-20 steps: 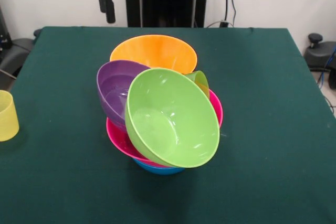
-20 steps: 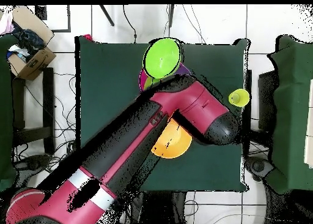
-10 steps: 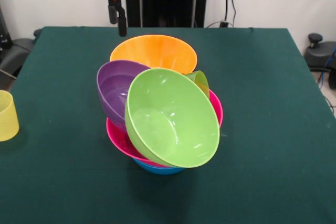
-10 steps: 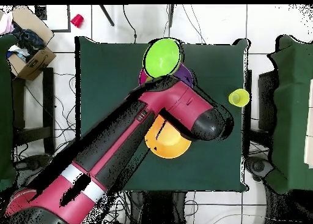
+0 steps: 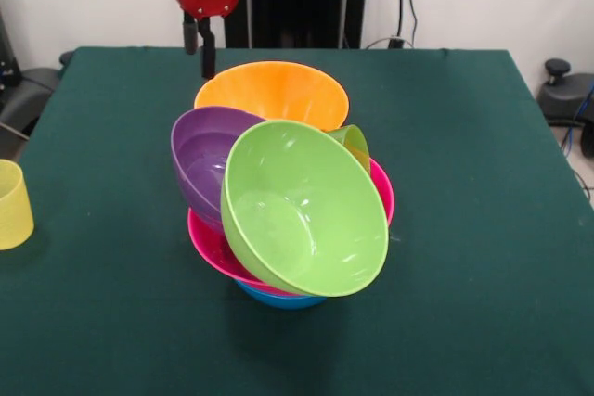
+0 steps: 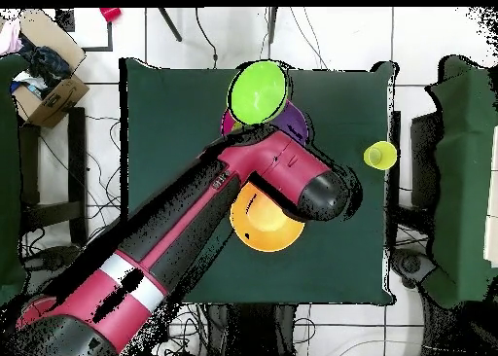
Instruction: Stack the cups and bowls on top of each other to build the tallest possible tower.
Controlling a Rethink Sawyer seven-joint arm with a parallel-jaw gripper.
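Heaped mid-table: pink bowl seated on a blue bowl, only a sliver of which peeps out beneath; lime green bowl tipped steeply toward the front camera, propped on the pink rim instead of nested, so adding little sound height; purple bowl likewise canted, wedged against the lime one; green cup tucked behind the lime rim, mostly hidden. Apart from the heap, just behind it: orange bowl, upright on the green table, apparently the next piece wanted. Off at the table's edge, well apart: pale yellow cup. Hanging by the orange bowl's near left rim: gripper, two dark fingers pointing down, fully open, nothing between them; probably lined up to pinch that rim. From overhead, arm lying across the orange bowl and hiding the gripper.
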